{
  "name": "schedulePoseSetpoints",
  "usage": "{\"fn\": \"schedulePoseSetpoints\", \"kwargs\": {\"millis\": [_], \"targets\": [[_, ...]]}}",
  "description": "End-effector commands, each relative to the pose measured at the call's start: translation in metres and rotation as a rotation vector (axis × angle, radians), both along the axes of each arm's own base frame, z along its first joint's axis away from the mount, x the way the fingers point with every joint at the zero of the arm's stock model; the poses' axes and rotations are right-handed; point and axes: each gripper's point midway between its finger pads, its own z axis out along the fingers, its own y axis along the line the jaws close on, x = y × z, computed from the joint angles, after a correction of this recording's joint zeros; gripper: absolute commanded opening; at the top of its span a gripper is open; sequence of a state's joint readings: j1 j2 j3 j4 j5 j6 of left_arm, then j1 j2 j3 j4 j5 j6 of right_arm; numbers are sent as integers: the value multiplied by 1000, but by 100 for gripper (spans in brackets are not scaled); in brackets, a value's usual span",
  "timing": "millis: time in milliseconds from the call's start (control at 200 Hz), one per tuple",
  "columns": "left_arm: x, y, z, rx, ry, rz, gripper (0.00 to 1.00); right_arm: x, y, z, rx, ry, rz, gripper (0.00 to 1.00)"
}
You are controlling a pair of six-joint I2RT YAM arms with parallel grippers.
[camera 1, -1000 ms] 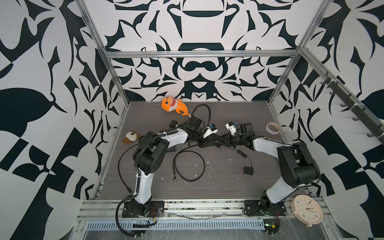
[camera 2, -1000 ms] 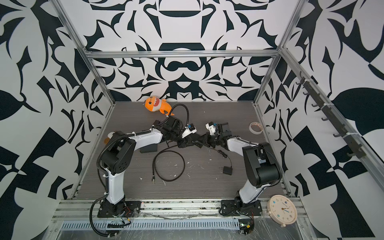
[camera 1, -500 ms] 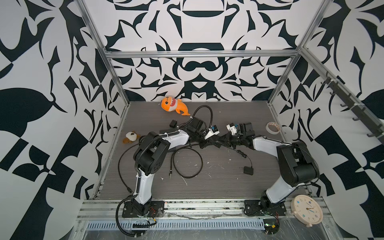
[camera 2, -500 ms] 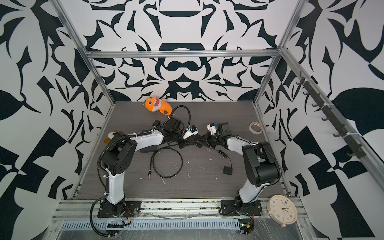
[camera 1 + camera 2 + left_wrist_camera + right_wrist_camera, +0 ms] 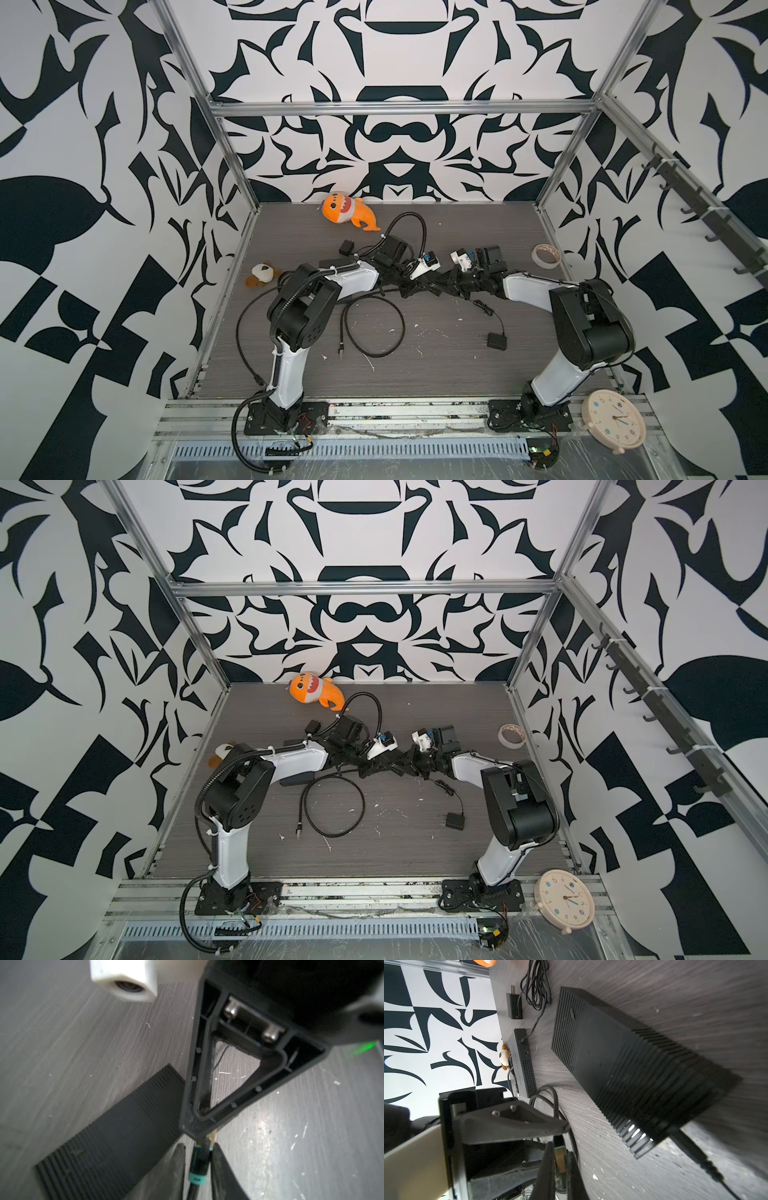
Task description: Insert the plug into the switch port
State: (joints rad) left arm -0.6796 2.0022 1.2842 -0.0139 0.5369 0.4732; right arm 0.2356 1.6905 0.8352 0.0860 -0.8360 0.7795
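The plug [image 5: 200,1162] is a black cable end with teal rings and a gold tip. My left gripper [image 5: 198,1147] is closing on its body. My right gripper [image 5: 560,1151] is shut on the gold tip [image 5: 560,1159], and its triangular finger [image 5: 228,1068] fills the left wrist view. Both grippers meet low over mid-table [image 5: 422,286]. The switch [image 5: 623,1059], a ribbed black box, lies flat right beside them, also seen as the switch [image 5: 116,1136]. None of its empty ports show. The plug's cable [image 5: 374,328] loops on the table.
A slim perforated black box [image 5: 523,1061] and a wall adapter [image 5: 347,248] lie toward the left wall. A second adapter [image 5: 496,341] on a thin lead sits front right. An orange shark plush [image 5: 347,212], a dog plush [image 5: 262,274] and a tape roll [image 5: 546,255] ring the table.
My left jaws have closed in on the plug body. The cable loop has slid a little to the left. The right gripper has kept its grip and place.
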Motion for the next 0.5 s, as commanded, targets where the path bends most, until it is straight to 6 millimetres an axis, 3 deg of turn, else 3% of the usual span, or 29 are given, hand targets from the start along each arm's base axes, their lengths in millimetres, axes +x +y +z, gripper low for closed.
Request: {"fn": "schedulePoseSetpoints", "kwargs": {"millis": [0, 110, 350, 495], "targets": [[-4, -1, 1, -10, 1, -22, 14, 1, 7, 16, 25, -28, 31, 0], [-5, 2, -1, -2, 9, -19, 11, 1, 7, 15, 19, -27, 34, 0], [-5, 8, -4, 12, 7, -7, 21, 2, 5, 11, 4, -21, 29, 0], [-3, 11, -5, 13, 5, -6, 19, 0, 5, 11, -1, -22, 32, 0]]}}
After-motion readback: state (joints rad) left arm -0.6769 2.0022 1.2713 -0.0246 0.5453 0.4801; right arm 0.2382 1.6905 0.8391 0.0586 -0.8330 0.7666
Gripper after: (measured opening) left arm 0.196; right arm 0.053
